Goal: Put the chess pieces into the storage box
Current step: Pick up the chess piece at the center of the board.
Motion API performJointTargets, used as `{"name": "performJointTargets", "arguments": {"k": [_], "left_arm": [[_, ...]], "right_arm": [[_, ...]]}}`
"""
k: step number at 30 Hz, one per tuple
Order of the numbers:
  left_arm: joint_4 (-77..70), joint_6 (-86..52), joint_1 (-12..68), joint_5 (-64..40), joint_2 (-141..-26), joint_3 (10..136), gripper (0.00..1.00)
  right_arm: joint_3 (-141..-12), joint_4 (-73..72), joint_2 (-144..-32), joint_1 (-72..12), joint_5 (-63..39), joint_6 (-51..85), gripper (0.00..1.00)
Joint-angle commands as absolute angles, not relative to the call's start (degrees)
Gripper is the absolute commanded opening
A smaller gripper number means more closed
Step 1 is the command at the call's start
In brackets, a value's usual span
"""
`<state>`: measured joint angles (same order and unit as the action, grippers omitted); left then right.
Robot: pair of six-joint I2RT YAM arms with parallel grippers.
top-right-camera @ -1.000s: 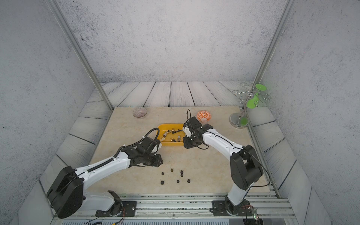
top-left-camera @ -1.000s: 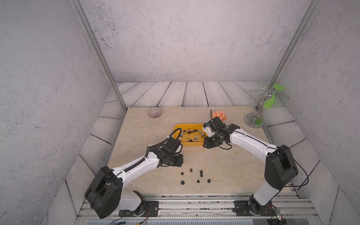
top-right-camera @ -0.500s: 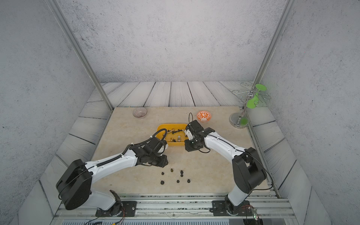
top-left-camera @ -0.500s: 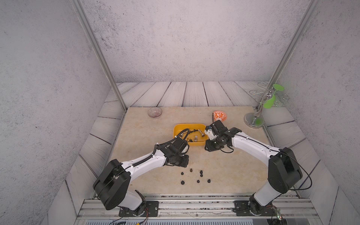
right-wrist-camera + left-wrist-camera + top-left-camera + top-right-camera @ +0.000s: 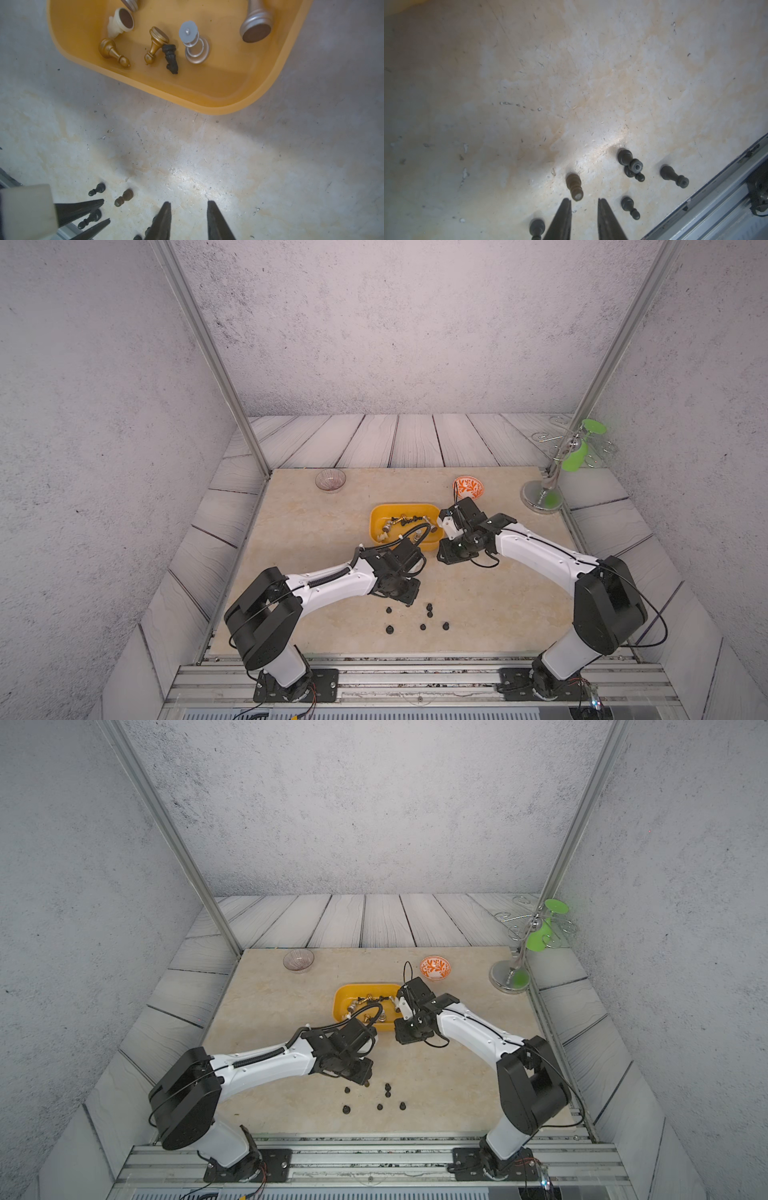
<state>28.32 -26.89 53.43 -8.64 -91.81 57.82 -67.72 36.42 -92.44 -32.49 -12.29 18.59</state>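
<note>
Both arms have shifted in the last second: the left tool (image 5: pixel 583 200) has swung sideways toward the middle of the counter (image 5: pixel 316 531). The right tool (image 5: pixel 188 202) has shifted only slightly and hangs over bare counter just beside the box's near corner. Each tool has its jaws a little apart with nothing between them. A good share of the pieces (image 5: pixel 154 45) already lie in the box, gold, silver, cream and black, most tipped over; their exact count is hard to tell. About seven are left in a loose cluster near the counter's front edge, well apart from the box. One of them, a brown piece (image 5: pixel 574 187), stands just ahead of the left tool's tips and looks like the next pick, so the job seems past halfway
</note>
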Motion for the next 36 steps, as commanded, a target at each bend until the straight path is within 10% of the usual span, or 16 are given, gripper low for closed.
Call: {"name": "performJointTargets", "arguments": {"k": [1,36], "left_arm": [[30.8,-25.8,54.7,-5.7,-93.6,59.8,0.26],[30.2,-26.5,56.2,-4.0,-100.0,61.0,0.25]], "right_arm": [[-66.8,36.7,-89.5,-32.4,-11.8,19.2,0.32],[-61.9,36.5,-86.0,-29.9,-10.6,20.6,0.32]]}}
